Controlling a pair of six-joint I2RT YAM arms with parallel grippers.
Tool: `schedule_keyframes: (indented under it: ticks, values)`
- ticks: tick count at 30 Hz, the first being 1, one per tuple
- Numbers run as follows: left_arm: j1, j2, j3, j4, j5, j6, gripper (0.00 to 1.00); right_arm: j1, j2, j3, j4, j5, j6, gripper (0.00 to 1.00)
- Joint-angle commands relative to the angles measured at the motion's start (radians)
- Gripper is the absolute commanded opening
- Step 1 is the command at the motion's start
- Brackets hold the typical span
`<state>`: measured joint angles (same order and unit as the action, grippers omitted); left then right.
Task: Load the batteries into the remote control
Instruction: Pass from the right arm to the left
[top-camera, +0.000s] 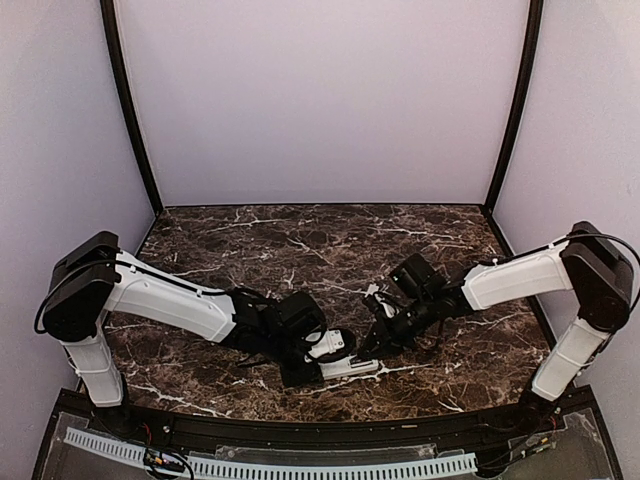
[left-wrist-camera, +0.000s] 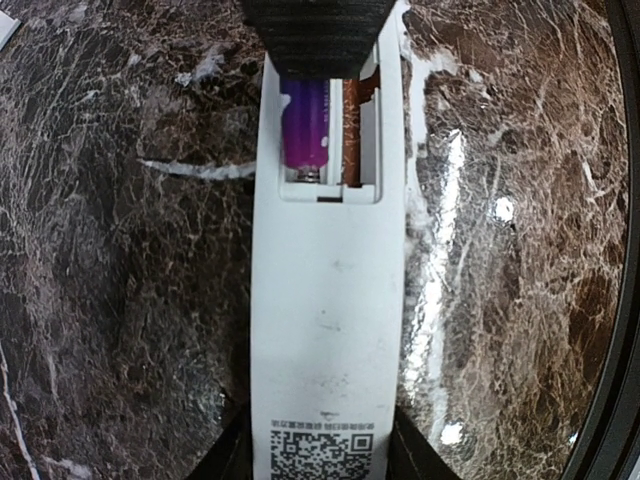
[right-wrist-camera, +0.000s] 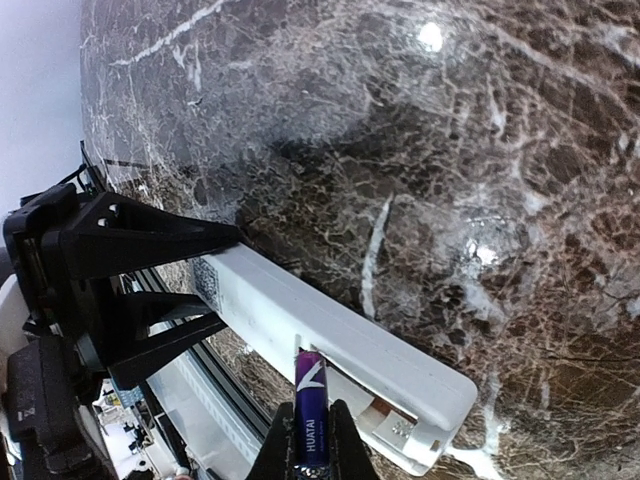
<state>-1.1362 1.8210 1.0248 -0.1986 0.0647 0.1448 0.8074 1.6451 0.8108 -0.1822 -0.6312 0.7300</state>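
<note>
Your left tool (left-wrist-camera: 322, 455) clamps the remote control (left-wrist-camera: 325, 300) on the surface (left-wrist-camera: 120, 250), while your right tool (right-wrist-camera: 310, 445) pinches a purple battery (right-wrist-camera: 309, 410) at its open compartment (left-wrist-camera: 360, 130).

Frame crops remote control (left-wrist-camera: 327, 300) end; right fingers (left-wrist-camera: 315, 30) hide battery (left-wrist-camera: 305, 125) top.

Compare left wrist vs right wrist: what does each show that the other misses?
Left wrist only: the open compartment from above, battery lying in one slot, the slot beside it empty. Right wrist only: "HUATAI" print on the battery between the right gripper's jaws. Both: left gripper clamping the remote control, purple battery.
</note>
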Motion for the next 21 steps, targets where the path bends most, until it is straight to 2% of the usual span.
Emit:
schedule_keyframes:
  ticks: [1,17,21]
  values:
    - [0.015,0.007,-0.037,-0.051,-0.080,-0.009,0.41,0.012,0.004,-0.042,0.035,0.032,0.046,0.00]
    - [0.016,0.009,-0.036,-0.050,-0.073,-0.005,0.41,0.017,0.040,-0.095,0.092,0.108,0.106,0.00]
    - [0.019,0.008,-0.028,-0.039,-0.033,0.009,0.47,0.033,0.074,-0.118,0.174,0.090,0.141,0.00]
